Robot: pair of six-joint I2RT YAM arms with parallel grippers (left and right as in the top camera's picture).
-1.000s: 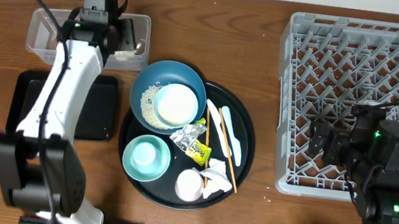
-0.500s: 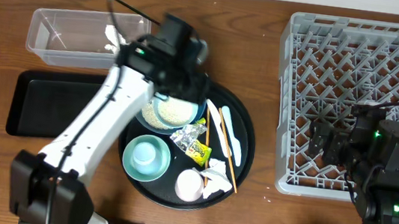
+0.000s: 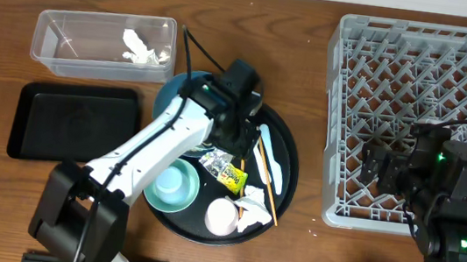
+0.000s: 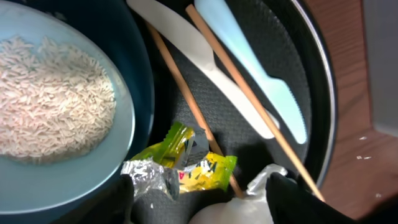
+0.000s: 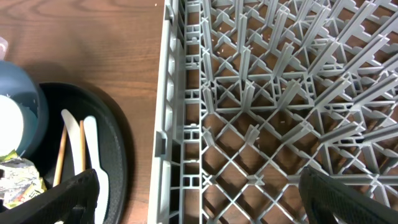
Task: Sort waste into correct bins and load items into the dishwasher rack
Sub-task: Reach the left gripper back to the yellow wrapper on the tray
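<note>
Wrappers point(image 4: 186, 169), yellow and silver, lie on the round black tray point(image 4: 321, 106) beside the blue bowl point(image 4: 140, 81) holding rice point(image 4: 56, 102). Judged light, crinkly and slippery: pinch a raised fold. Left gripper point(image 4: 205, 202) hangs above them, jaws spread. Clear tub point(image 3: 56, 62) holds tissue point(image 3: 137, 47). Right gripper point(image 5: 199, 199), jaws spread, hovers over the dishwasher rack point(image 5: 249, 93).

Tissue point(image 3: 137, 45) in tub point(image 3: 75, 49); rack point(image 3: 415, 81) right of round tray point(image 3: 286, 177)

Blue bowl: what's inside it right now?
Loose white rice lies spread across a smaller pale bowl inside the blue bowl in the left wrist view. From overhead the left arm covers most of the bowl, so whatever else sits inside cannot be confirmed.
</note>
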